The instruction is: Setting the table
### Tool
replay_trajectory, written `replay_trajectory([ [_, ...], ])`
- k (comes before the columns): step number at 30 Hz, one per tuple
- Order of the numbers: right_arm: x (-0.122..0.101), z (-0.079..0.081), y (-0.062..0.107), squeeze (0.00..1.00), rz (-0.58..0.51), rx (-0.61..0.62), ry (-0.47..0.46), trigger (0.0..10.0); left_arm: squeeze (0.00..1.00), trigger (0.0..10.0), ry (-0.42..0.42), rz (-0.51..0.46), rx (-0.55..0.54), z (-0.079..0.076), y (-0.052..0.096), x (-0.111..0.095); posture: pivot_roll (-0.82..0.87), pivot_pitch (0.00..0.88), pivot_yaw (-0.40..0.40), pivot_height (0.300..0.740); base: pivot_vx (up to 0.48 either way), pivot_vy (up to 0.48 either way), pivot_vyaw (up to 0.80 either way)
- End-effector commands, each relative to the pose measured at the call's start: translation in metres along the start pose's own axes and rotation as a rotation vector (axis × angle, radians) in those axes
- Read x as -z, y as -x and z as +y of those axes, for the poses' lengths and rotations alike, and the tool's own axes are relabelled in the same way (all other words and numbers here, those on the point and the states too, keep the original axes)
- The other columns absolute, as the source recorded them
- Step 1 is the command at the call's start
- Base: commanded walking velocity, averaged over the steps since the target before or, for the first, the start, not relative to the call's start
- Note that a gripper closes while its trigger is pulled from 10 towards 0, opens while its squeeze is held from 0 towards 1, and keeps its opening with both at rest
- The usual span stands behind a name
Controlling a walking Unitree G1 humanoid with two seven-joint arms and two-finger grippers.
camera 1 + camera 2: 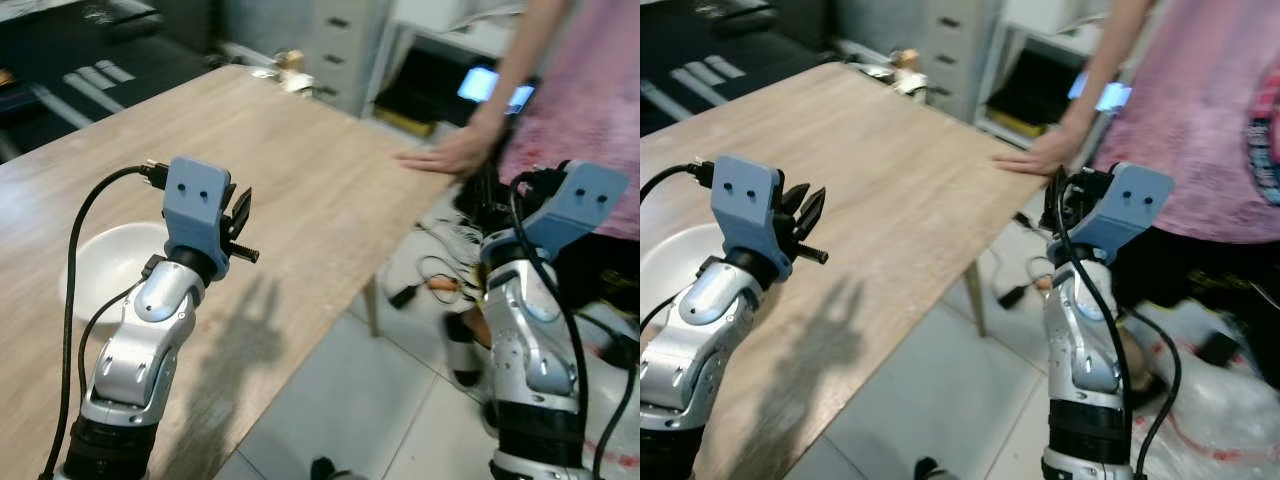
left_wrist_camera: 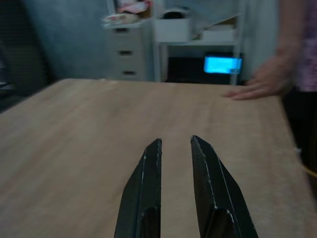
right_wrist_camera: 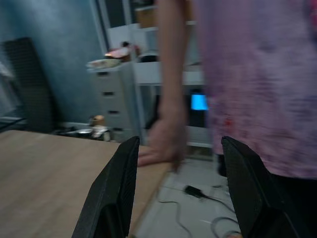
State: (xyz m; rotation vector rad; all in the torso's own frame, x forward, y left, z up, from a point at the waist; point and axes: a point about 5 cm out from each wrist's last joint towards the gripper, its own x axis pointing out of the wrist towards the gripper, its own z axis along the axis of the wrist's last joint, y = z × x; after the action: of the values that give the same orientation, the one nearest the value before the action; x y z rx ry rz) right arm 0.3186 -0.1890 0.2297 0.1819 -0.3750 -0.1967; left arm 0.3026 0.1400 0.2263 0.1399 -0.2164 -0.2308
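A white bowl (image 1: 110, 262) sits on the wooden table (image 1: 300, 150) near its front left, partly hidden behind my left arm. Just past the bowl, my left gripper (image 1: 240, 215) is raised over the table with its fingers (image 2: 151, 163) close together and nothing between them. Off the table's right edge, above the floor, my right gripper (image 3: 178, 148) is held up and open, also with nothing in it. It points toward a person in a pink top (image 1: 1200, 120). That person's hand (image 1: 450, 155) rests flat on the table's far right corner.
Small items (image 1: 285, 70) stand at the table's far edge. A grey drawer cabinet (image 1: 340, 40) and a lit screen (image 1: 490, 85) are behind it. Cables (image 1: 440, 275) lie on the tiled floor (image 1: 350, 400) right of the table.
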Motion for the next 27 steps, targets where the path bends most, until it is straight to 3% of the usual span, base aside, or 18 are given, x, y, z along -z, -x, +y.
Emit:
replay_trajectory([
  [1, 0.0028, 0.0007, 0.0, 0.0, 0.014, 0.002, 0.007, 10.0, 0.0, 10.0, -0.006, 0.018, -0.004, 0.0013, 0.002, 0.0057, 0.03, 0.071, 0.031, 0.74, 0.0, 0.0, -0.8],
  [27, 0.0063, 0.0008, 0.0029, 0.0, 0.032, -0.008, 0.028, 10.0, 0.0, 10.0, -0.003, 0.019, -0.002, 0.0009, -0.0004, 0.0081, 0.02, 0.075, 0.035, 0.74, 0.0, 0.0, -0.8],
])
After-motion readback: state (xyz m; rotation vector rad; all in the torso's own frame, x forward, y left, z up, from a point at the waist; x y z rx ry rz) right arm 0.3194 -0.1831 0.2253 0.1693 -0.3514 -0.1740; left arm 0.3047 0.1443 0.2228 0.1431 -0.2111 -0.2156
